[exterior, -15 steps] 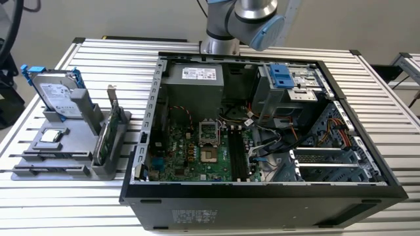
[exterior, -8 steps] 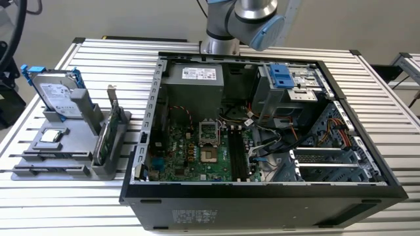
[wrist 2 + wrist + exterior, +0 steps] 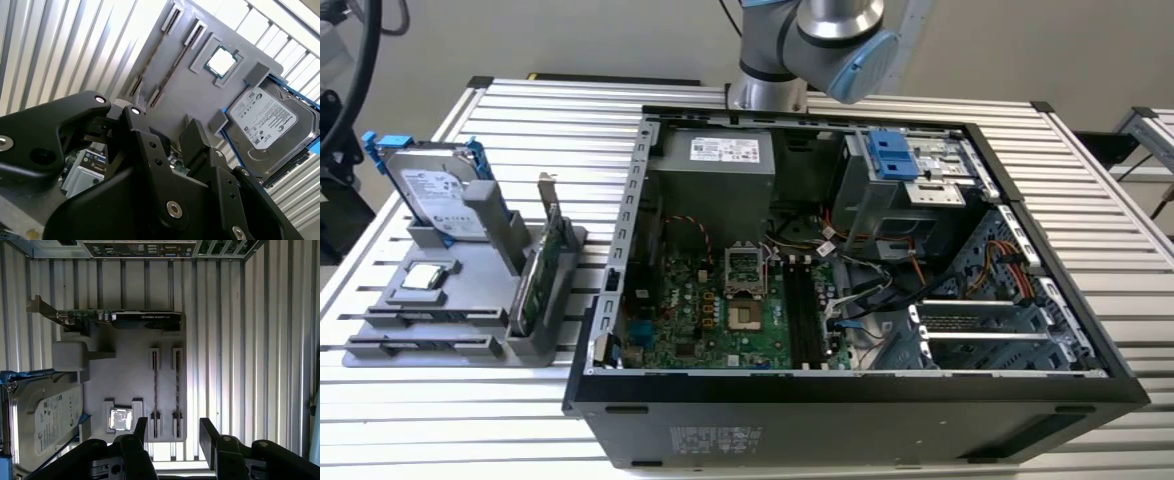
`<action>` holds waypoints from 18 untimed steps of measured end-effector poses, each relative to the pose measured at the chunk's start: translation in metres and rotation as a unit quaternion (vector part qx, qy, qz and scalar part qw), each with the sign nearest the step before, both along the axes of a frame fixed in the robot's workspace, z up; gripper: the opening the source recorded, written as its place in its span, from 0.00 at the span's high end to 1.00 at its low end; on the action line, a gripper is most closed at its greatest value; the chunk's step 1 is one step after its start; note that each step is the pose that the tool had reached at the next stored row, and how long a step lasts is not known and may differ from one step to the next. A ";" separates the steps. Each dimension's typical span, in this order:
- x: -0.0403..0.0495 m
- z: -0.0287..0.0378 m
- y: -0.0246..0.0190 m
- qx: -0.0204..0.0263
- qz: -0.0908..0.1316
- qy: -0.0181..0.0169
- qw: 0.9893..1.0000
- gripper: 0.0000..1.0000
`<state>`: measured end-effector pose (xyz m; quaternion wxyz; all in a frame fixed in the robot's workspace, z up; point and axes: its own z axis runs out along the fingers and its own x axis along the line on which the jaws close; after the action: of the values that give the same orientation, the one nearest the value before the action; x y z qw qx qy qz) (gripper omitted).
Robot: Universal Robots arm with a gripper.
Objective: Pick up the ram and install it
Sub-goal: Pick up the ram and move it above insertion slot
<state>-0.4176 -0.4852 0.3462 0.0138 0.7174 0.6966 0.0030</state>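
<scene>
Two thin dark sticks of ram stand on edge in the slotted holders of a grey tray (image 3: 130, 370). One ram stick (image 3: 155, 385) is nearer the processor chip, the other ram stick (image 3: 177, 385) lies beside it. The same sticks (image 3: 150, 67) show in the second wrist view and at the tray's front (image 3: 420, 320) in the exterior view. My gripper (image 3: 175, 432) hovers well above the tray, open, with nothing between its black fingers (image 3: 141, 430). In the second wrist view the gripper (image 3: 162, 122) also stands open. The motherboard's long memory slots (image 3: 794, 310) lie inside the open computer case (image 3: 854, 395).
The tray also carries a silver hard drive with blue rails (image 3: 47, 420), a processor chip (image 3: 120, 419) and a green expansion card with a metal bracket (image 3: 125, 319). The tray sits on a slatted metal table (image 3: 454, 420) at the exterior view's left. The arm (image 3: 814, 40) rises behind the case.
</scene>
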 end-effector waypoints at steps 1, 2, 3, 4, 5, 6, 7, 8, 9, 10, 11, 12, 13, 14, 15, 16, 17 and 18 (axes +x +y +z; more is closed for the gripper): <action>0.0000 -0.0006 0.0000 0.000 0.000 0.000 1.000 0.00; 0.0000 -0.0012 -0.0001 0.000 0.000 0.000 1.000 0.00; 0.0000 -0.0018 0.0000 0.000 0.000 0.001 1.000 0.00; 0.0000 -0.0024 0.0000 0.000 0.000 0.001 1.000 0.00; 0.0000 -0.0031 0.0000 0.000 0.000 0.001 1.000 0.00; 0.0000 -0.0038 0.0000 0.000 0.000 0.001 1.000 0.00; 0.0000 -0.0044 0.0000 0.000 0.000 0.001 1.000 0.00; 0.0000 -0.0050 0.0000 0.000 0.000 0.001 1.000 0.00; 0.0000 -0.0057 0.0000 0.000 0.000 0.001 1.000 0.00; 0.0000 -0.0063 0.0000 0.000 0.000 0.002 1.000 0.00; 0.0000 -0.0070 0.0000 0.000 0.000 0.002 1.000 0.00; 0.0000 -0.0076 0.0000 0.000 0.000 0.002 1.000 0.00; 0.0000 -0.0083 0.0000 0.000 0.000 0.002 1.000 0.00; 0.0000 -0.0089 0.0000 0.000 0.000 0.002 1.000 0.00; 0.0000 -0.0095 0.0000 0.000 0.000 0.003 1.000 0.00; 0.0000 -0.0102 -0.0001 0.000 0.000 0.003 1.000 0.00; 0.0000 -0.0109 0.0000 0.000 0.000 0.003 1.000 0.00; 0.0000 -0.0115 0.0000 0.000 0.000 0.003 1.000 0.00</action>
<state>-0.4176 -0.4852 0.3347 0.0116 0.7173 0.6967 0.0008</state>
